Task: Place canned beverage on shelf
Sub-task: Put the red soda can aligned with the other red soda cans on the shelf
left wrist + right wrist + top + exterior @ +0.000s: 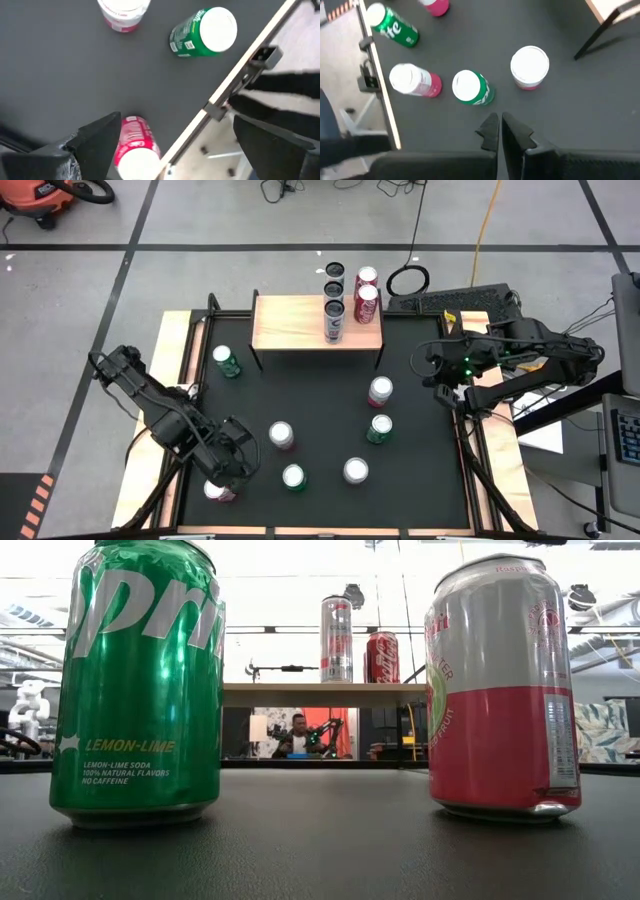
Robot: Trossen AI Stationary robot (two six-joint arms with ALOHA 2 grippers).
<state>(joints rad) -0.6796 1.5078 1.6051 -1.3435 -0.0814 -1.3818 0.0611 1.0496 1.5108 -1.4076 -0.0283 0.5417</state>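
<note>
Pink can (134, 150) upright between spread left claw (228, 477) fingers, ungrasped; right claw (440, 372) clenched, empty

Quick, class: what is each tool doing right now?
Left tool: open, over a pink can, holding nothing.
Right tool: closed, empty.

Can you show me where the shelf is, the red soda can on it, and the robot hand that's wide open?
shelf (290, 320): high view, bare wooden top.
red soda can (366, 303): high view, its side.
left gripper (226, 476): high view, between its open fingertips.
</note>
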